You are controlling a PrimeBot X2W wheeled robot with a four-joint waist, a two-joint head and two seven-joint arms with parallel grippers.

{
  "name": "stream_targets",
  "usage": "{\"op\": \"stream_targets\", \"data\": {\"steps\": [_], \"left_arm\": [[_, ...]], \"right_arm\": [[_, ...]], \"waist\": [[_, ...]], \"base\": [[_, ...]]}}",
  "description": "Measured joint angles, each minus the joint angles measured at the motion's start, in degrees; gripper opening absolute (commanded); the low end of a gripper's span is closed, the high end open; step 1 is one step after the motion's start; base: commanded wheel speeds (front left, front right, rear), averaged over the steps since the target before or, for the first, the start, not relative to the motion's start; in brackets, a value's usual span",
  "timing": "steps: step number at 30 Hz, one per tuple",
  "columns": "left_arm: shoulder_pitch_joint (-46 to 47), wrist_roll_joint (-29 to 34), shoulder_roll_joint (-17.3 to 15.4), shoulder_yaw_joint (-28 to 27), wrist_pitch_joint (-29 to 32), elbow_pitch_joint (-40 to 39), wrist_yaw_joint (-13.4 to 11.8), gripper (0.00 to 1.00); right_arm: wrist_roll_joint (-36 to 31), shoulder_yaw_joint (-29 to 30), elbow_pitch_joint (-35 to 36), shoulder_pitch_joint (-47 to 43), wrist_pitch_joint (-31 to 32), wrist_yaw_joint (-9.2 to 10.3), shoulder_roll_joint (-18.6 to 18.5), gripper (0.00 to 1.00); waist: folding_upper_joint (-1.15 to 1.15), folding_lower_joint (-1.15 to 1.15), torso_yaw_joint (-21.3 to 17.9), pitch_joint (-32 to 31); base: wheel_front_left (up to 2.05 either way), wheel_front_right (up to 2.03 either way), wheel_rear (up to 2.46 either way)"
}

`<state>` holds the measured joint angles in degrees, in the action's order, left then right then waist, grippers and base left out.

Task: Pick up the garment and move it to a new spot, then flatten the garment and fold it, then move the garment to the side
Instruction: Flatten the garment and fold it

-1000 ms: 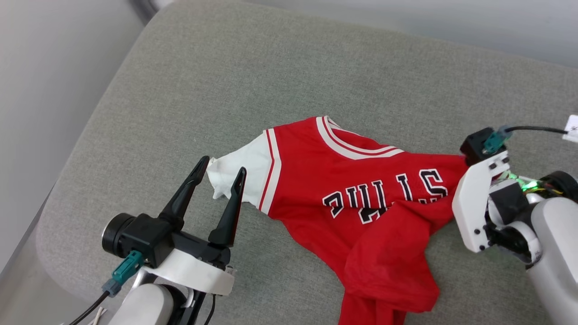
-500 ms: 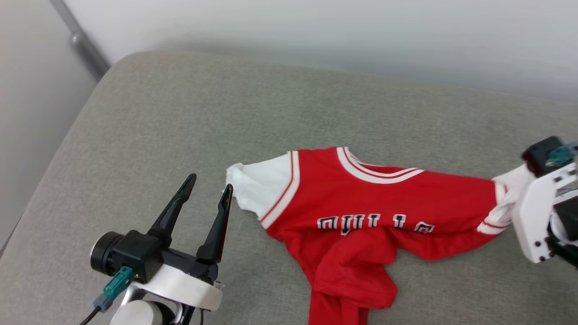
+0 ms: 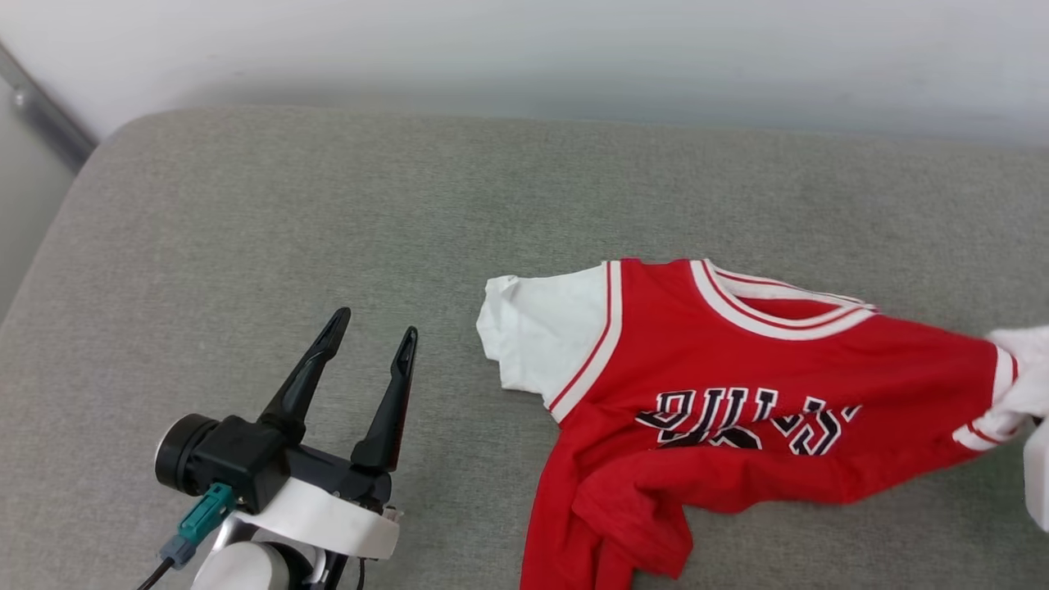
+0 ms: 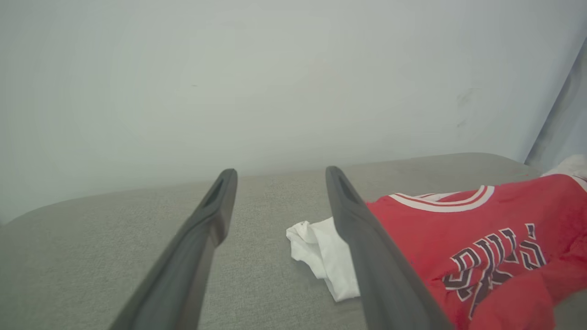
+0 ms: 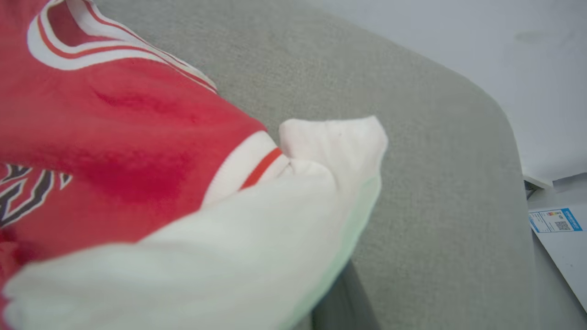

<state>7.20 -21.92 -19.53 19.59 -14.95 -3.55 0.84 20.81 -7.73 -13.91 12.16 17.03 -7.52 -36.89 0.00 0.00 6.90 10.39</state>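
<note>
I have the pale wall (image 3: 524, 49) running behind the far edge of the grey cushion (image 3: 287, 205), which takes up most of my head view. The garment (image 3: 737, 352), a red jersey with white short sleeves and striped trim, lies on the cushion's right half, toward its near edge, with its striped collar facing the cushion's far edge. Its black, white-outlined letters are partly buried in folds, and the lower part is bunched up and runs off toward the cushion's near edge. 1 white sleeve lies flat near the cushion's middle; the other is drawn out toward the cushion's right side. My left gripper (image 3: 374, 325) hangs over the cushion's near-left part, its 2 dark fingers spread wide and holding nothing. My right gripper (image 5: 340, 305) is at the cushion's right side, closed tight on that drawn-out white sleeve; the cloth drapes over it, so I make out just 1 dark finger beneath it in the right wrist view. A small blue-edged label (image 5: 555, 220) sits on a pale surface past the cushion's edge
</note>
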Motion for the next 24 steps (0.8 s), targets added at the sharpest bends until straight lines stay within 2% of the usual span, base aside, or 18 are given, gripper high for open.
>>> {"op": "stream_targets", "data": {"steps": [1, 2, 6, 11, 14, 18, 21, 24], "left_arm": [[0.14, 0.0, -0.04, 0.01, 0.1, 0.01, 0.0, 1.0], [0.2, 0.0, -0.12, 0.01, 0.14, 0.05, -0.01, 1.0], [0.53, -0.02, -0.42, -0.04, 0.49, 0.31, -0.07, 1.0], [1.02, -0.15, -1.29, -0.31, 0.9, 0.78, -0.13, 1.0], [1.05, -0.54, -1.55, -0.76, 1.1, 0.89, -0.32, 1.0], [1.46, -1.03, -2.11, -1.09, 1.27, 1.1, -0.05, 1.0], [2.37, -2.69, -2.49, -1.51, 2.34, 1.11, 0.89, 1.0], [5.1, -4.11, -4.34, -1.79, 5.14, 0.63, 2.69, 1.0]], "right_arm": [[-0.55, 0.53, -1.3, -0.74, -1.14, 0.0, 0.37, 0.35], [-0.78, 1.22, -2.93, -1.43, -1.55, 0.0, 0.91, 1.0], [-2.43, 4.79, -6.86, -2.75, -4.78, 0.0, 2.63, 1.0], [-2.14, 10.23, -5.33, -1.87, -7.75, 0.01, 5.45, 1.0], [-1.35, 13.17, -1.44, -1.85, -9.04, 0.01, 7.42, 1.0], [-0.21, 16.61, 5.73, -2.06, -10.89, 0.01, 12.11, 1.0], [0.23, 19.0, 11.56, -3.55, -12.2, 0.01, 16.69, 1.0], [-0.14, 20.81, 17.6, -5.34, -13.34, 0.01, 21.24, 1.0]], "waist": [[0.0, 0.0, -0.38, 0.21], [0.0, 0.0, -0.75, 0.38], [0.0, 0.0, -2.36, 0.63], [0.0, 0.0, -4.43, -0.06], [0.0, 0.0, -5.67, -0.87], [0.0, 0.0, -7.25, -1.93], [0.0, 0.0, -8.44, -2.36], [0.0, 0.0, -9.59, -2.02]], "base": [[0.0, 0.0, 0.0], [0.0, 0.0, 0.0], [0.0, 0.0, 0.0], [0.0, 0.0, 0.0], [0.0, 0.0, 0.0], [0.0, 0.0, 0.0], [0.0, 0.0, 0.0], [0.0, 0.0, 0.0]]}}
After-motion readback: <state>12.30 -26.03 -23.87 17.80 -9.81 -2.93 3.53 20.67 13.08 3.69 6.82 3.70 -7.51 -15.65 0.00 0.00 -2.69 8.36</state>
